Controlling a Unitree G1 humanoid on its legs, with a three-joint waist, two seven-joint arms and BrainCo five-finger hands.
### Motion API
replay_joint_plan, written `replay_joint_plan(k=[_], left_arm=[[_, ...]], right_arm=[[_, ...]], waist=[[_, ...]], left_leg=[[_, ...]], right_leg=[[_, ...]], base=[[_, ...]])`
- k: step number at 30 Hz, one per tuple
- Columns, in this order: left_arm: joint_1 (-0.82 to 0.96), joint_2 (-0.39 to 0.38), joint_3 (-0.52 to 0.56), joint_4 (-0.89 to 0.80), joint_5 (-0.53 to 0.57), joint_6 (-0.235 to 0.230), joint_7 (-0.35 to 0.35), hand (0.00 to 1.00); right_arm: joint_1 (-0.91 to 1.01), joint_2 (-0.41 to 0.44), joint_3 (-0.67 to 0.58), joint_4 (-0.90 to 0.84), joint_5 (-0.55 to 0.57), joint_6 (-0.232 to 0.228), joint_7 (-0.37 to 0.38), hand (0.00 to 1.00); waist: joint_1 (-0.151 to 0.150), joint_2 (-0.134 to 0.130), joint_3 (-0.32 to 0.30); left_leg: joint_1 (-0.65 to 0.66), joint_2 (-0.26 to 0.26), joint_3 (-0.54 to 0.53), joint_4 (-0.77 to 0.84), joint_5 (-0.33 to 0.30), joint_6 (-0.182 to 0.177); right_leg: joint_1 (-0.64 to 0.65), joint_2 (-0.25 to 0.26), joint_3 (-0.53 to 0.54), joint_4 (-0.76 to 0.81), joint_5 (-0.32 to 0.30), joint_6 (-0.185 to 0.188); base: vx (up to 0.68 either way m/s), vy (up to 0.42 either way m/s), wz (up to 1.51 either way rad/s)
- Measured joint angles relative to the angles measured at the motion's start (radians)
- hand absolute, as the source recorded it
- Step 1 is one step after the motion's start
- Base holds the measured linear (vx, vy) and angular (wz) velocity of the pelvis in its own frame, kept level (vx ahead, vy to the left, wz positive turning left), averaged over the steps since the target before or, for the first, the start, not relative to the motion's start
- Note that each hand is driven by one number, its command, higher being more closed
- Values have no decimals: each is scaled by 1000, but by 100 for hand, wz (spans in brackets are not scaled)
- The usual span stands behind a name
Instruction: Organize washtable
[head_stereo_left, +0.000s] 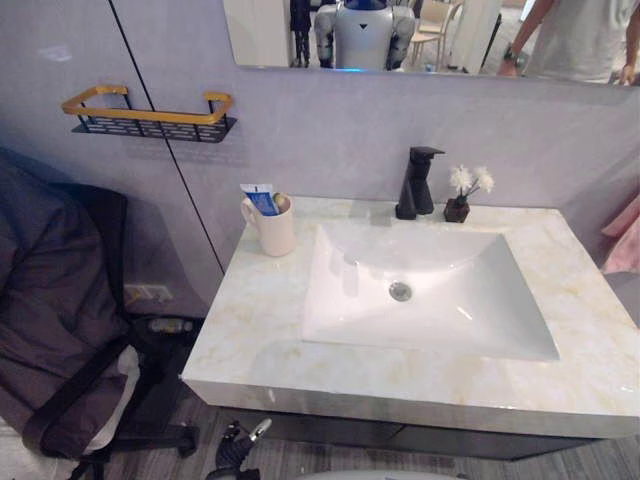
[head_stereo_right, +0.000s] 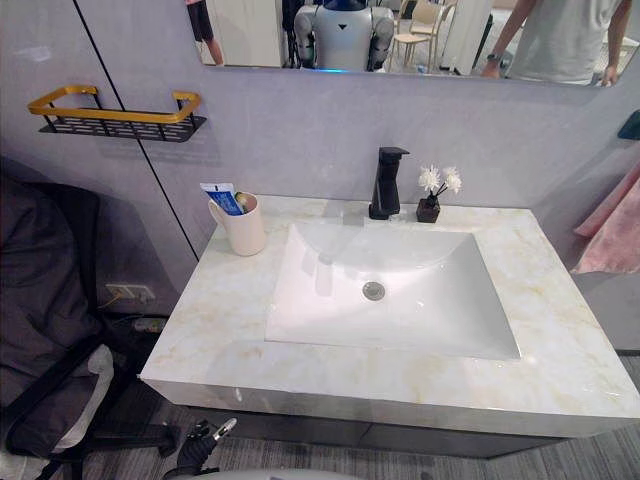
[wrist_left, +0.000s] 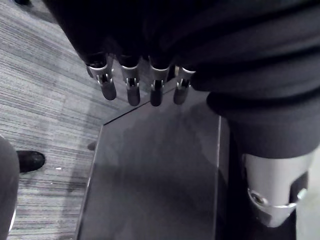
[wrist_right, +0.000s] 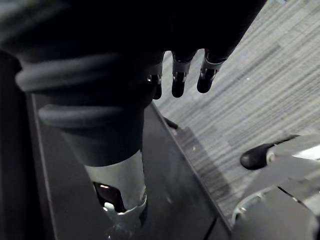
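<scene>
Your left hand (wrist_left: 132, 85) hangs below the counter (head_stereo_left: 260, 330) with its fingers loose and pointing at the floor, holding nothing. Your right hand (wrist_right: 178, 82) hangs the same way on the other side, also empty. What looks like the thing to tidy is the cup (head_stereo_left: 275, 230), which stands upright at the back left corner of the counter, just left of the basin (head_stereo_left: 430, 300) and close to the wall. A toothpaste tube (head_stereo_left: 260, 198) stands in it, top leaning a little to the left, and the cup's handle faces left too. From either hand the cup lies up and forward, over the counter's front edge. It sits well to the left of centre, so the left arm is clearly the nearer one. The right would have to cross the whole basin and pass the faucet (head_stereo_left: 415, 182) and the small vase (head_stereo_left: 458, 208) behind it. The cup's long axis is vertical, so I'd bring the left hand in level from the front or left side and close around the body rather than come down on the tube. If the wall shelf (head_stereo_left: 150, 118) is where it goes, that lies up and left of the cup, again on the left arm's side.
</scene>
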Motion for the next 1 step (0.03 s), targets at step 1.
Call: replay_joint_plan(k=[1], left_arm=[[-3, 3, -5, 1, 0, 0, 0, 0]], right_arm=[[-8, -3, 8, 10, -2, 2, 2, 0]], waist=[[1, 1, 7]], left_leg=[[3, -1, -2, 0, 0, 0]], right_leg=[[1, 1, -1, 0, 0, 0]], base=[[40, 0, 7]])
